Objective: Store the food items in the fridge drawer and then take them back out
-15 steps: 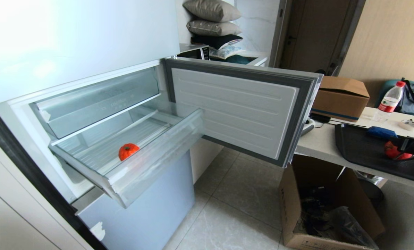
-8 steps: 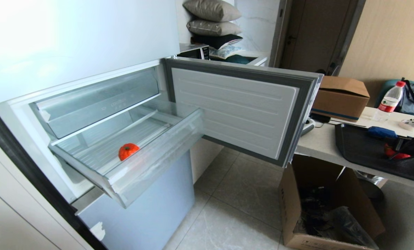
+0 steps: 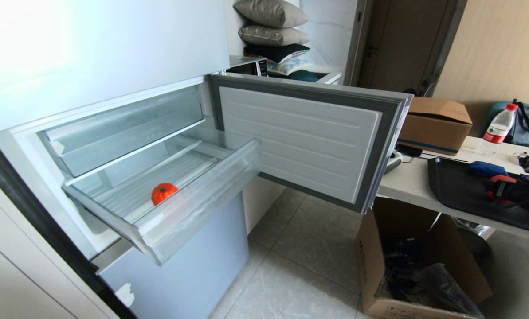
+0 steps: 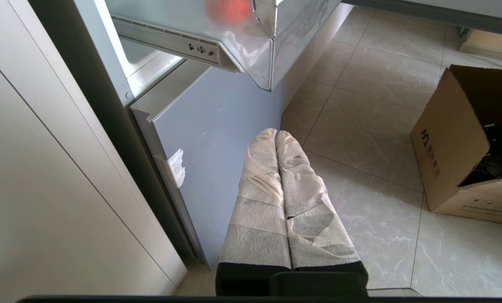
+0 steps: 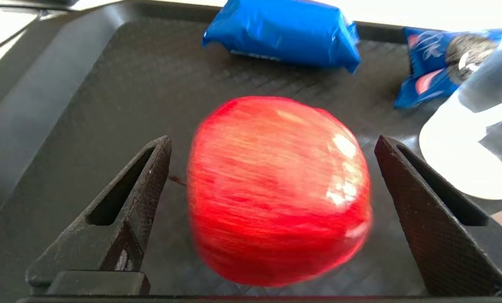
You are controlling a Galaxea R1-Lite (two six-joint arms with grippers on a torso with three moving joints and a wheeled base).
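The fridge drawer point(image 3: 202, 195) stands pulled out, and a small orange-red fruit point(image 3: 163, 193) lies on its ribbed floor. In the left wrist view that fruit point(image 4: 227, 8) shows through the drawer's clear corner point(image 4: 255, 50). My right gripper point(image 3: 497, 189) is at the far right over a black tray point(image 3: 450, 186). It is open point(image 5: 272, 141), its fingers point(image 5: 150, 176) either side of a red apple point(image 5: 276, 189) with a gap on both sides. My left gripper point(image 4: 276, 134) hangs shut and empty, low beside the fridge's lower door.
On the tray point(image 5: 65, 105) beyond the apple lie a blue packet point(image 5: 282, 31) and a blue biscuit packet point(image 5: 440, 63), with a white object point(image 5: 465, 160) beside them. The open fridge door point(image 3: 308, 137) stands between drawer and table. An open cardboard box point(image 3: 415, 266) sits on the floor.
My right gripper has moved in over the red apple on the tray, which it now largely hides in the head view. The drawer, the orange fruit and the left arm have not moved.
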